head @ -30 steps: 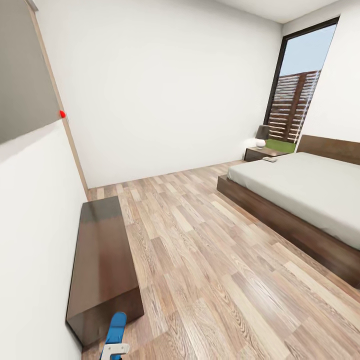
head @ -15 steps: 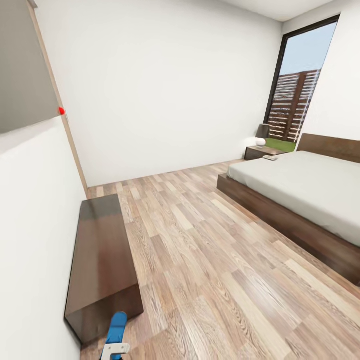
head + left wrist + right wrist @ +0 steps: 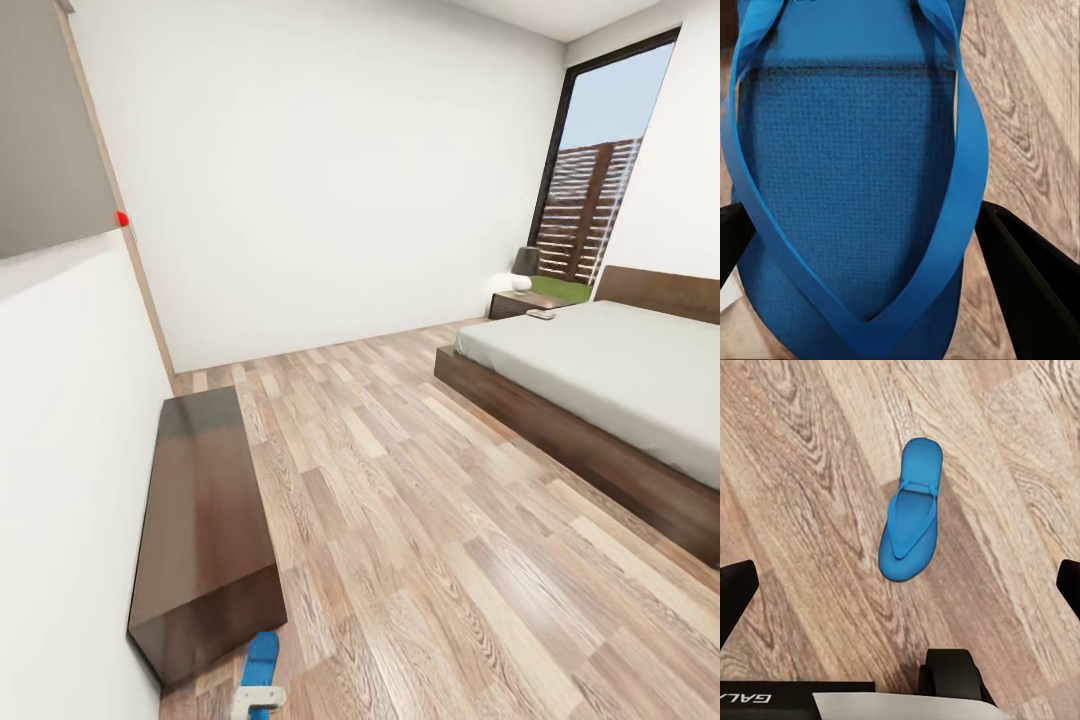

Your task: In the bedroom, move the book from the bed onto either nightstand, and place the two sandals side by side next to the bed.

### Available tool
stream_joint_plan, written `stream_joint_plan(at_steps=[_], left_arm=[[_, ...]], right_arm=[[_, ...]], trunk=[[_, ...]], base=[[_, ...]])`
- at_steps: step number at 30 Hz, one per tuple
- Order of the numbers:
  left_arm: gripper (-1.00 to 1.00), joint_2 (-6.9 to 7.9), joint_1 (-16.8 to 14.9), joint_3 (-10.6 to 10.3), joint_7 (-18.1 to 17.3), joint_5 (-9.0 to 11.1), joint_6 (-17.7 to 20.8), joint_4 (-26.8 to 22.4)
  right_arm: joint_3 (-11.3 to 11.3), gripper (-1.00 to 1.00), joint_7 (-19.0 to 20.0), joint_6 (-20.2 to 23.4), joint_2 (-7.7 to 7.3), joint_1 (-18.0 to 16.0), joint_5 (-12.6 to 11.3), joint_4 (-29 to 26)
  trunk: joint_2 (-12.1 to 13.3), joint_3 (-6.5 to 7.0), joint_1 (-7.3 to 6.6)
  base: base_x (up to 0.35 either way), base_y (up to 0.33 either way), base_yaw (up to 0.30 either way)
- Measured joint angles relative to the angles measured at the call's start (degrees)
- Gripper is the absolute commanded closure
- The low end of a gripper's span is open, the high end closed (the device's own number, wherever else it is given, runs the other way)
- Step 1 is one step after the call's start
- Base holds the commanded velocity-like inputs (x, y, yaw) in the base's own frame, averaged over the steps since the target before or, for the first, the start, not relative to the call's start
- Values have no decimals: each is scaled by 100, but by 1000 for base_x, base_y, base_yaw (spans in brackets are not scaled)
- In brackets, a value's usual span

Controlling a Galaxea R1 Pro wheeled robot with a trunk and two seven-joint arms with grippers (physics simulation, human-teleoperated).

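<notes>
Head view: plank floor point(image 3: 420, 520), bed point(image 3: 610, 380) right; left hand point(image 3: 900, 247) pinches a sandal point(image 3: 847, 172), right hand point(image 3: 900, 585) spread.

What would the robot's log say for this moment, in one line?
left fingers: around blue sandal | right fingers: open above second sandal on floor | bed: ahead

Open plank floor point(image 3: 420, 520) is stretching toward twelve o'clock; the long bench cabinet point(image 3: 200, 520) is blocking nine o'clock along the wall, the bed point(image 3: 610, 400) is closing two o'clock.
</notes>
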Motion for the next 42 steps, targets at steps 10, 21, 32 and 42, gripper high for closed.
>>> stream_joint_plan(at_steps=[10,21,32,42], left_arm=[[100,1,-2,-38,22,6,575,-1020],[100,3,5,-42,33,10,555,-1057],[100,3,8,-43,34,7,445,-1054],[100,3,9,-43,29,8,419,-1051]], right_arm=[[0,-100,0,0,0,0,0,2],[2,-100,0,0,1,0,8,2],[5,-100,2,-182,1,1,12,118],[2,-100,3,-224,2,1,6,179]], trunk=[[0,0,0],[-239,-108,131],[-680,-305,373],[-1081,-534,593]], base=[[0,0,0],[0,0,0],[0,0,0],[0,0,0]])
